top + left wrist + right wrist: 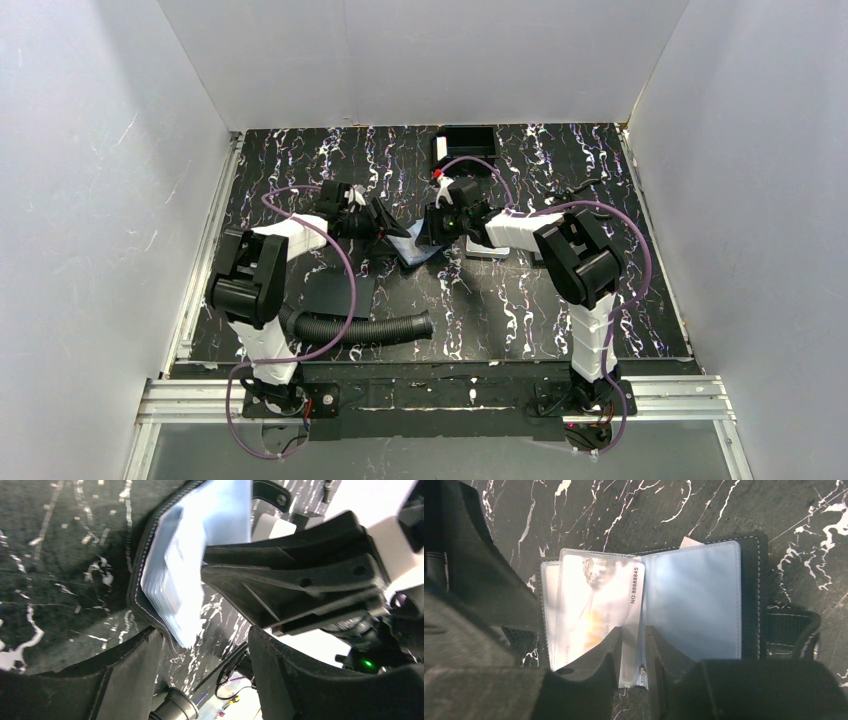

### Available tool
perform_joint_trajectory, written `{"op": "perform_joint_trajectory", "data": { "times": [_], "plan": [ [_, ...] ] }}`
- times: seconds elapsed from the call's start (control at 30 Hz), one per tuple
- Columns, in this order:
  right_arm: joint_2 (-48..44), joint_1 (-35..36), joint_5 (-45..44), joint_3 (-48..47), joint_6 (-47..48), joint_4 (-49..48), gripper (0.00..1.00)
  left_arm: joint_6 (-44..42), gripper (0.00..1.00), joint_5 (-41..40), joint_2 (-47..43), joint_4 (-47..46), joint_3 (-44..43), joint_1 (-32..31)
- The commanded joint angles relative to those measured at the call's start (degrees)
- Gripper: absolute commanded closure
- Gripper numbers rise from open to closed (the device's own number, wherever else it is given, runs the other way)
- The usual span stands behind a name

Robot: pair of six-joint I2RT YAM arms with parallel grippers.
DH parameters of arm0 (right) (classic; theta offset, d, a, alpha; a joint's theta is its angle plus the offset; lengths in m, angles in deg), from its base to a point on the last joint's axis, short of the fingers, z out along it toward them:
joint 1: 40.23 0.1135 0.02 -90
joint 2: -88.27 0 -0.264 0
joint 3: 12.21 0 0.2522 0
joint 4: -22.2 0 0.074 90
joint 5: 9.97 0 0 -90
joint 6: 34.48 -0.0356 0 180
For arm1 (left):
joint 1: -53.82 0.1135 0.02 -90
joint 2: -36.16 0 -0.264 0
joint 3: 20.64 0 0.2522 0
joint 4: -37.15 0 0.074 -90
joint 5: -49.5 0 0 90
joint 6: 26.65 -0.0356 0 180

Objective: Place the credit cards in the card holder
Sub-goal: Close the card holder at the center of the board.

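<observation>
Card holder (751,595) open on surface between claws; right claw (631,652) narrow, straddling lower edge of a limp, slick clear sleeve (629,672) holding a thin, stiff credit card (594,600); left claw (388,224) wide at holder's left cover; best gripped by edges.

Left end effector (390,224) spread wide, facing right end effector (631,634) pinched narrow.

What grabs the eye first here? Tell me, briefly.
The open card holder at mid-table stands out first, its clear sleeves fanned out and one holding a card printed with a number. The right gripper straddles that sleeve's lower edge. The left gripper comes in from the other side, jaws wide apart at the holder's corner.
</observation>
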Motion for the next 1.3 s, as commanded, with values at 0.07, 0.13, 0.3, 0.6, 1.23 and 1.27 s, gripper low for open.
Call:
{"op": "perform_joint_trajectory", "data": {
  "times": [0.07,0.13,0.3,0.6,1.23,1.27],
  "plan": [
    [-0.06,0.37,2.43,2.47,-2.64,1.44,0.62,1.61,0.36,1.59,-4.67,-2.14,-2.92,-1.45],
    [-0.52,0.21,2.95,2.47,-3.85,1.22,0.58,1.92,0.36,1.92,-3.54,-1.85,-3.95,-1.82],
    [-2.03,-0.56,3.22,2.30,-6.26,1.68,0.51,2.21,0.36,1.77,-1.24,-1.78,-6.04,-2.76],
    [-5.09,-6.48,3.67,1.25,-10.31,7.10,0.48,3.11,0.36,1.55,2.09,-1.45,-11.41,-4.46],
    [-10.44,-13.56,0.83,-2.16,-4.03,17.17,0.45,4.98,0.35,1.67,11.41,-1.49,-22.29,-9.09],
    [-11.15,-14.85,0.07,-1.88,-3.83,17.80,0.47,5.21,0.35,1.94,12.09,-1.52,-22.78,-9.44]
  ]
}}
